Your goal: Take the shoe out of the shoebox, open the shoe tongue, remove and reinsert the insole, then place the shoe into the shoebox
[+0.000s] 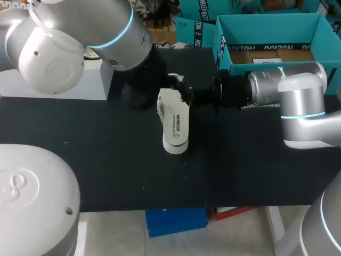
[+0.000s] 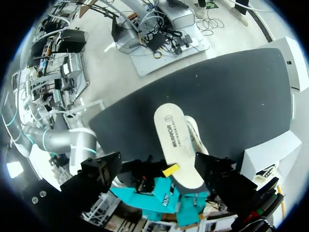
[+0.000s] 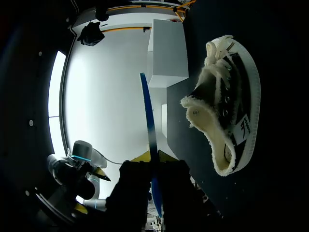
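Blue insole pinched in right pincer; shoe beside it

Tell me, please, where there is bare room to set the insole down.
Bare table spans the strip between the shoe and the front edge. It is crowded behind the shoe, where the left arm and the right tool, holding the insole, meet beside the shoebox.

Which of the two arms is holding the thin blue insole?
The right arm: its jaws are shut on the blue insole, seen edge-on. The left arm is above the insole, its jaws open.
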{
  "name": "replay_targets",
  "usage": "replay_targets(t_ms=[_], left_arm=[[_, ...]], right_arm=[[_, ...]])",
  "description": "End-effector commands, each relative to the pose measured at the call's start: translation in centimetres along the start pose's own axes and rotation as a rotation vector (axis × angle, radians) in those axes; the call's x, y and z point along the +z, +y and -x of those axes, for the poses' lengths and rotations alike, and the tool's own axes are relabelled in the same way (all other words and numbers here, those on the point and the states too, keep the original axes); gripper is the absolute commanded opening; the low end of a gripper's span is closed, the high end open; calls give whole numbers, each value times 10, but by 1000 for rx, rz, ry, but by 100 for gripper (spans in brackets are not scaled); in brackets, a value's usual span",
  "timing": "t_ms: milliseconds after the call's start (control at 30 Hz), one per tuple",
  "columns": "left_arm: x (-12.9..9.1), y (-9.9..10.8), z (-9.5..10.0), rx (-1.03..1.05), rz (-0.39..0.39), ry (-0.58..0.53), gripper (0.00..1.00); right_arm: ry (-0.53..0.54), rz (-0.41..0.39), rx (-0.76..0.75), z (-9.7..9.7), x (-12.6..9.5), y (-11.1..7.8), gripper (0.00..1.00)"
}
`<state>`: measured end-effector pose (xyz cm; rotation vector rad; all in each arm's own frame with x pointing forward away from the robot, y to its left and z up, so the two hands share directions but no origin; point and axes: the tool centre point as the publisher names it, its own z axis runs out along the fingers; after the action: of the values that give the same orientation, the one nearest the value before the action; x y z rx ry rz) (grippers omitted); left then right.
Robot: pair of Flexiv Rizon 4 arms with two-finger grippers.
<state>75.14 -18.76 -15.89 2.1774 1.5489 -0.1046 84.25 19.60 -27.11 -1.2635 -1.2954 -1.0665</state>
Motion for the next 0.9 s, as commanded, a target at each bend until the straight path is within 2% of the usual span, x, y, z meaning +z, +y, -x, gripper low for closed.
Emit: replay_targets(t_ms=[33, 133, 433, 667, 900], left_arm=[[9, 12, 3, -69, -62, 46, 100], [12, 14, 3, -135, -99, 74, 100], [17, 12, 5, -205, -117, 223, 100], [23, 17, 8, -265, -142, 266, 100], [35, 31, 1, -297, -166, 271, 100]], right_arm=[[-3, 0, 1, 0, 1, 0, 0], [-3, 0, 1, 0, 1, 0, 0], [-3, 0, 1, 0, 1, 0, 0], [-3, 0, 1, 0, 1, 0, 0], [-3, 0, 1, 0, 1, 0, 0]])
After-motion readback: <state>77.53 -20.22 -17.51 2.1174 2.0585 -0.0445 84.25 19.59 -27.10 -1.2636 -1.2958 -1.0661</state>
